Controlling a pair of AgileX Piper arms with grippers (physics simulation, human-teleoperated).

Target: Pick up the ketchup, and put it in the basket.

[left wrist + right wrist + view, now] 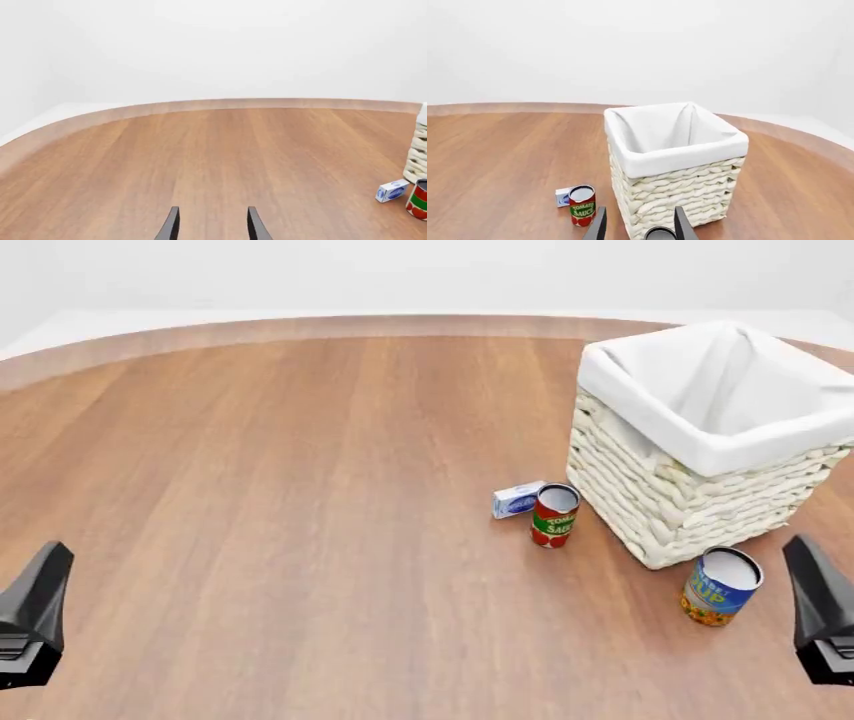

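The red-and-green can [554, 516] reads "TOMATO SAUCE" in white letters in the right wrist view, while the blue-and-yellow can [719, 587] carries pale lettering too small to read. A small white-and-blue box [518, 499] lies just beside the tomato sauce can, at its 10 o'clock in the front view; its print is illegible. The basket [667, 495], cream wicker with a white cloth lining folded over the rim, stands upright at 2 o'clock from the tomato sauce can, and the blue-and-yellow can sits near its front corner. No ketchup bottle shows in any view (the basket's visible interior is only white cloth). The table [294, 500] is warm brown wood with a curved far edge, against plain white walls. The left gripper [212, 225] and right gripper [639, 225] both have their fingers spread apart, holding nothing.
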